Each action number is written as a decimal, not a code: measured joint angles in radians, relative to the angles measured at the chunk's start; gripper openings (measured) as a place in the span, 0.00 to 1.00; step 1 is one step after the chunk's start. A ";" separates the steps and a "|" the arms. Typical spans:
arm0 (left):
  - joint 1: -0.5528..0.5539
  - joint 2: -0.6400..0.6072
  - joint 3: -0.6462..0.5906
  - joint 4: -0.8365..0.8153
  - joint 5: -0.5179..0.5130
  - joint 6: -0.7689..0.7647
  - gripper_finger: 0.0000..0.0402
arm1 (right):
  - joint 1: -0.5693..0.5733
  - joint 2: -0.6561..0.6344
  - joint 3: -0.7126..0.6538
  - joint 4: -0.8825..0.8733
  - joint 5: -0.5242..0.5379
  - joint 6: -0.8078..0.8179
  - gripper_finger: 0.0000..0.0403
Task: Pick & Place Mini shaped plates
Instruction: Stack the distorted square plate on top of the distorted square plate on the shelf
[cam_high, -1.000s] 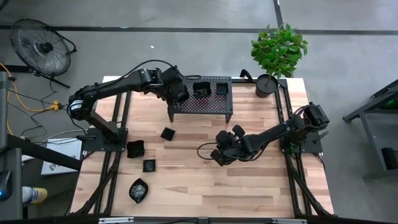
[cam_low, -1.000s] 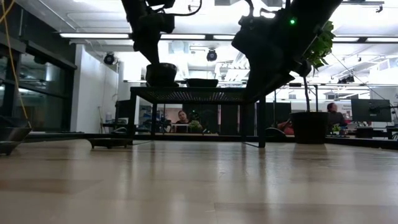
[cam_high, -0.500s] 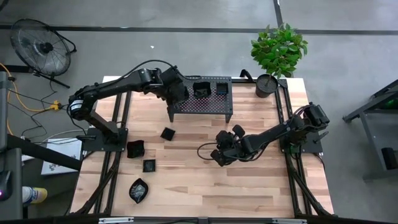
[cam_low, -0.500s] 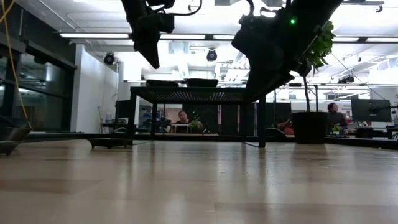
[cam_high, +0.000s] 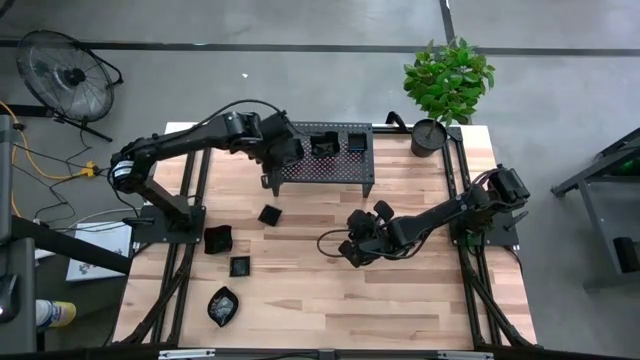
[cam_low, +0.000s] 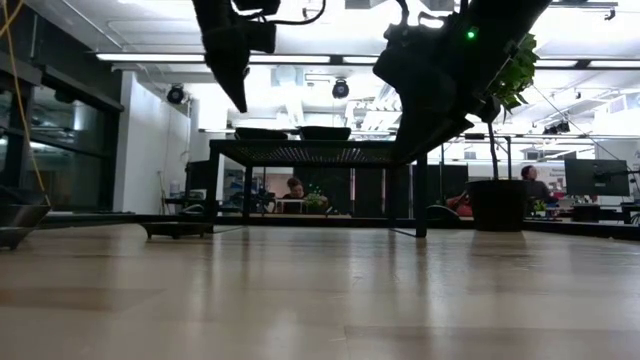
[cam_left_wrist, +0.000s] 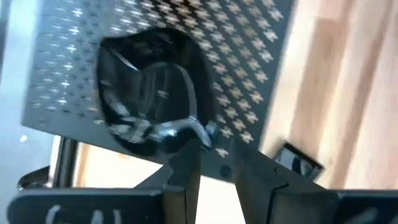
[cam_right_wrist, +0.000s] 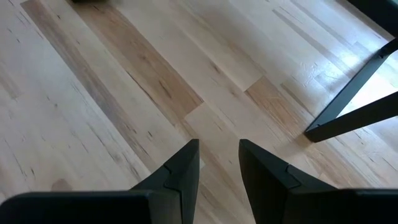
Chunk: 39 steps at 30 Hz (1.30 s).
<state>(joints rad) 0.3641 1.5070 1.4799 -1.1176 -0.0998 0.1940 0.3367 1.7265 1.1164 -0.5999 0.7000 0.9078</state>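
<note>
So far, three mini shaped plates sit on the perforated rack (cam_high: 325, 165) at the table's far edge: a rounded glossy dish (cam_left_wrist: 152, 93) at the rack's left end, a square dish (cam_high: 323, 144) at its middle, and a smaller square one (cam_high: 357, 143) to its right. The left gripper (cam_left_wrist: 214, 146) hangs just off the rack's left end, its fingers a narrow gap apart and pinching nothing, their tips right at the rounded dish's rim; I judge that dish set down and let go. Four plates are left on the wooden table (cam_high: 420, 290), all on its left half: a small square one (cam_high: 270, 214) nearest the rack, a darker squarish one (cam_high: 218, 239) toward the left edge, another small square (cam_high: 240, 266), and a wavy-edged dish (cam_high: 223, 305) close to the near edge. The right gripper (cam_right_wrist: 217, 155) waits low over bare wood near the table's middle, fingers slightly spread and empty. By that count the job is a bit under halfway, with four pickups to go
</note>
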 joint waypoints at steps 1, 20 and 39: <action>-0.007 -0.004 0.000 -0.013 0.001 0.007 0.21 | 0.000 0.000 0.000 0.000 -0.002 0.000 0.27; -0.453 -0.256 -0.287 -0.137 -0.232 -0.274 0.21 | 0.105 0.000 0.000 -0.075 0.075 0.120 0.27; -0.992 -0.521 -0.855 0.039 -0.191 -1.090 0.21 | 0.215 0.000 0.000 -0.066 0.139 0.219 0.27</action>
<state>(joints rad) -0.6278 0.9860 0.6245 -1.0781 -0.2907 -0.8957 0.5518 1.7267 1.1164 -0.6660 0.8386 1.1267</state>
